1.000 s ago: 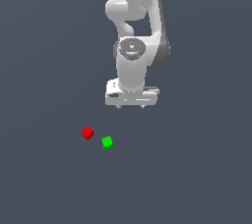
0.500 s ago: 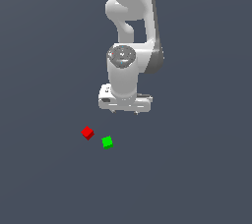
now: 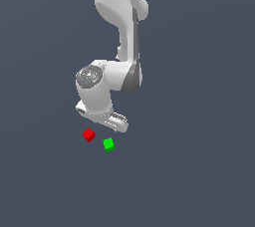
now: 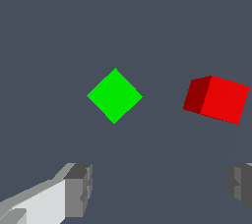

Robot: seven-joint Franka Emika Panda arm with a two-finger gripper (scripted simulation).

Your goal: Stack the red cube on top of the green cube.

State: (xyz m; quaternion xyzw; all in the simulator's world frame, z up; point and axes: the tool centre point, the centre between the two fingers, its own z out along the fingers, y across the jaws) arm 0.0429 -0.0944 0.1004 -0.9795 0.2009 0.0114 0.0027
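The red cube (image 3: pixel 88 134) lies on the grey floor, and the green cube (image 3: pixel 108 144) lies just to the exterior view's right of it, a small gap between them. Both also show in the wrist view: the green cube (image 4: pixel 114 96) and the red cube (image 4: pixel 217 98). My gripper (image 3: pixel 103 121) hangs just above and behind the two cubes, touching neither. In the wrist view the gripper (image 4: pixel 160 188) is open and empty, with one grey fingertip (image 4: pixel 78 188) at each side; the red cube lies nearer the other fingertip (image 4: pixel 240 184).
The white arm (image 3: pixel 122 32) rises above the gripper. The flat dark grey floor (image 3: pixel 199 171) spreads all around the cubes, with no other object in view.
The arm has swung down and toward the exterior view's left, bringing the gripper close above the two cubes. The cubes have not moved.
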